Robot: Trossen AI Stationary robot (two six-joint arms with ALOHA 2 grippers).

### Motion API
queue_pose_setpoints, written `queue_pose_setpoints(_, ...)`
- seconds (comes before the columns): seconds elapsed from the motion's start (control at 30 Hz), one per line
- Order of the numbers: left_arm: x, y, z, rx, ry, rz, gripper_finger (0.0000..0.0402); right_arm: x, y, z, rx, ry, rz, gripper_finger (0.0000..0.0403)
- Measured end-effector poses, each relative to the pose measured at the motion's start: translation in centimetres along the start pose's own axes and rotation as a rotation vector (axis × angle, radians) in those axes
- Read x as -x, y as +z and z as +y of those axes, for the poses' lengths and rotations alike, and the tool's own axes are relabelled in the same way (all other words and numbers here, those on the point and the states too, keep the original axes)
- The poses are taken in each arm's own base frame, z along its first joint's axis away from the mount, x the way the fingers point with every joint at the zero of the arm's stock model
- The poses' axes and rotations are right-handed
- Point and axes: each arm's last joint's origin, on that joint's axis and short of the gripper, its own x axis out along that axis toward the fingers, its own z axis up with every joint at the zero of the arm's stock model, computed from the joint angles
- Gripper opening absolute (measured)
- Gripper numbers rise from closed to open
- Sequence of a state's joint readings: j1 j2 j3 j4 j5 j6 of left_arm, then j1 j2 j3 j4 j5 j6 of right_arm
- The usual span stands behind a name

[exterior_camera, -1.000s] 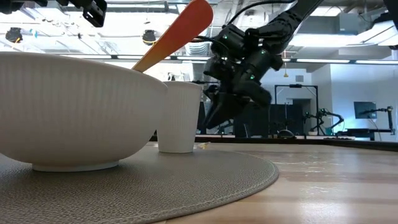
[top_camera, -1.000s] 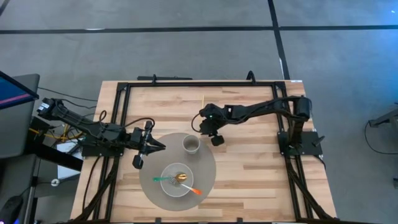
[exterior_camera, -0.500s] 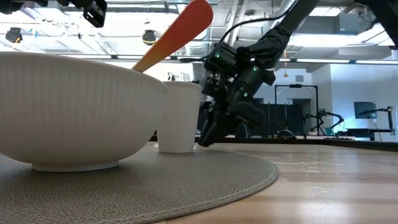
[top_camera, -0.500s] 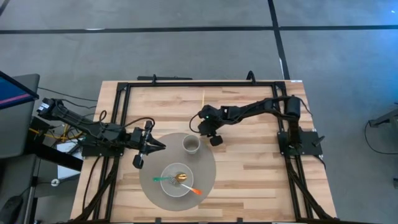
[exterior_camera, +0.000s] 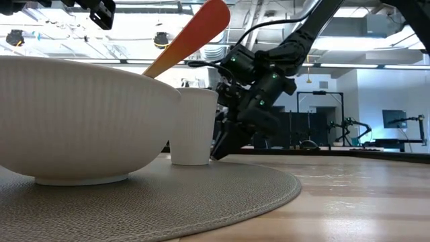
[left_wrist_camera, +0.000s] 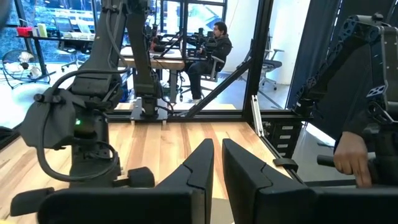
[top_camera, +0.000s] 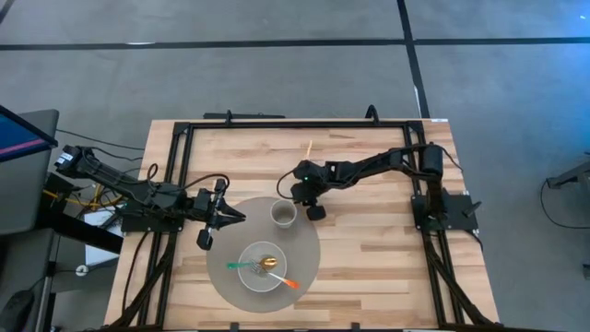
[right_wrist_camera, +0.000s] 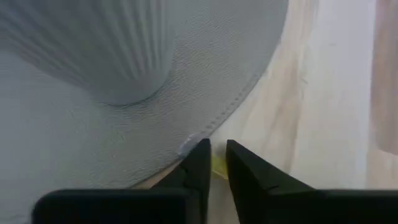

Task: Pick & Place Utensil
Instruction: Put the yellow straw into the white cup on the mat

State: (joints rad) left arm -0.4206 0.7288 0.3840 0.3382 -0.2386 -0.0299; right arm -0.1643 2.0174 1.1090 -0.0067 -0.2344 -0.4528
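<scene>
A thin yellow utensil lies on the wooden table. Its far end point(top_camera: 310, 146) shows beyond my right arm, and its near end point(right_wrist_camera: 217, 167) is at the rim of the round grey placemat point(top_camera: 221, 263). My right gripper point(top_camera: 296, 196) slants down beside the white cup point(top_camera: 283, 215), closing on that near end. On the mat a white bowl point(top_camera: 263, 267) holds green, orange and gold utensils; the orange one point(exterior_camera: 195, 33) sticks up over the rim. My left gripper point(top_camera: 232, 218) waits shut, level, at the mat's left edge. My right gripper is closing to pinch the yellow utensil's near end point(right_wrist_camera: 217, 167) between its two fingers point(right_wrist_camera: 198, 163). They slant down from the table's far right, their tips at the table top point(exterior_camera: 216, 156) by the placemat's rim. The utensil lies on the table; my arm hides its middle.
The cup point(exterior_camera: 193, 128) stands just left of my right fingertips, the bowl point(exterior_camera: 80, 121) nearer the front edge. A black frame rail point(top_camera: 295, 124) borders the table. Bare wood point(top_camera: 369, 258) lies right of the mat. Beyond the table a person's hand point(left_wrist_camera: 354, 158) shows.
My right gripper has gone down to the table top and a little toward the cup and the near-left, tipping steeper. The yellow utensil's far end has swung slightly toward the table's right. The cup and the bowl have stayed in place.
</scene>
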Motion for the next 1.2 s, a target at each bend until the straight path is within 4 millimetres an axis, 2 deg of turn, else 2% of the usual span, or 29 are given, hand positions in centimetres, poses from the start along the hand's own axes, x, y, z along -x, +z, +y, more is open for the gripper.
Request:
queue_pose_setpoints(0.13, 0.00, 0.00, 0.00, 0.000, 0.000, 0.000, 0.0034, 0.00, -0.04, 0.42, -0.051, 0.010, 0.029, 0.0007)
queue_pose_setpoints(0.47, 0.00, 0.00, 0.00, 0.000, 0.000, 0.000, 0.0034, -0.05, 0.51, -0.02, -0.350, -0.099, -0.025, 0.0002)
queue_pose_setpoints(0.83, 0.00, -0.04, 0.00, 0.000, 0.000, 0.001, 0.0034, 0.00, 0.23, -0.14, -0.566, -0.180, 0.003, 0.0001)
queue_pose_setpoints(0.97, 0.00, -0.04, 0.00, 0.000, 0.000, 0.001, 0.0034, 0.01, 0.22, -0.13, -0.564, -0.180, 0.006, 0.0000)
queue_pose_setpoints(1.2, 0.00, -0.04, 0.00, 0.004, 0.000, 0.001, 0.0034, 0.18, -0.04, -0.01, -0.413, -0.167, 0.065, 0.0004)
